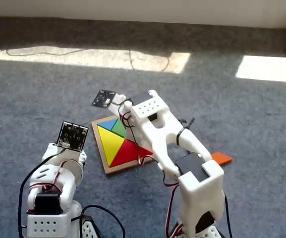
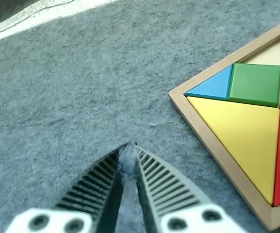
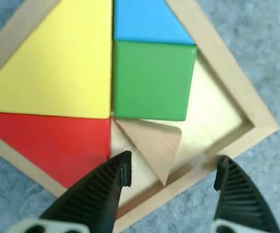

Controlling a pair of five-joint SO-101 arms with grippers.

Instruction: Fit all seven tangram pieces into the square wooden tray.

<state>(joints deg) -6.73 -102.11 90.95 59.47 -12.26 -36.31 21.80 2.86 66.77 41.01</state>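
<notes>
The square wooden tray (image 1: pixel 99 144) lies on the grey carpet. It holds a yellow triangle (image 3: pixel 62 73), a red triangle (image 3: pixel 47 141), a blue piece (image 3: pixel 147 22) and a green square (image 3: pixel 152 80). A plain wooden triangle (image 3: pixel 152 143) lies in the tray's bare corner, touching the green square. My right gripper (image 3: pixel 173 170) hangs open just above it, one finger on each side, one over the tray's rim (image 3: pixel 220 65). My left gripper (image 2: pixel 128 148) is shut on nothing over bare carpet beside the tray (image 2: pixel 212 141). An orange piece (image 1: pixel 221 158) lies on the carpet to the tray's right.
The right arm (image 1: pixel 167 134) stretches across the tray from the near right. The left arm (image 1: pixel 53 178) sits at the near left. A thin cable (image 1: pixel 83 51) lies along the sunlit strip at the back. Open carpet surrounds the tray.
</notes>
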